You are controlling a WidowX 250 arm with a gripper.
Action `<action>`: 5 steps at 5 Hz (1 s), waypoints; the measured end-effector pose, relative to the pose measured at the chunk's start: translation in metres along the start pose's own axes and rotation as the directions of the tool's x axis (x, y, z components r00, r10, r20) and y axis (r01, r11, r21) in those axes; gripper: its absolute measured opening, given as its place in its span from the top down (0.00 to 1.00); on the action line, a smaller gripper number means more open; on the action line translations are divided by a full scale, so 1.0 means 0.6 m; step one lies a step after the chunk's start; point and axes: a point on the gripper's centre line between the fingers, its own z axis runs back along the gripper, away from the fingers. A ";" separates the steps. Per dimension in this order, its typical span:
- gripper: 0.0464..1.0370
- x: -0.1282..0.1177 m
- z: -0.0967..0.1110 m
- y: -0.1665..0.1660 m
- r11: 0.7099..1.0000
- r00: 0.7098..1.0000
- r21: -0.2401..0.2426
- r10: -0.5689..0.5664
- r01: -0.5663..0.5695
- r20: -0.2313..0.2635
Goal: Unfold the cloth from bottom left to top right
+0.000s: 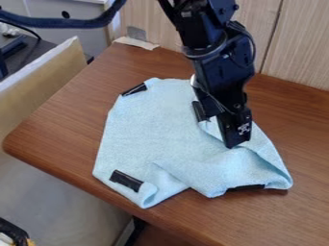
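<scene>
And here's the pale blue cloth [147,129], lying on the brown table [61,129], flat across its left and far parts but rumpled on the near right, where a loose fold runs out to the right from under the gripper [218,133]. The near-left corner curls up beside a black patch [126,180]. The gripper's fingers are closed together, down at the cloth's right half.
</scene>
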 end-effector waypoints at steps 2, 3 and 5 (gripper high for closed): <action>0.04 -0.026 -0.036 0.021 0.997 0.997 -0.066 0.041 -0.045 -0.062; 0.04 -0.024 -0.035 0.050 0.975 0.975 0.039 0.220 -0.219 -0.033; 0.04 -0.013 -0.035 0.098 0.779 0.799 0.229 0.602 -0.583 -0.013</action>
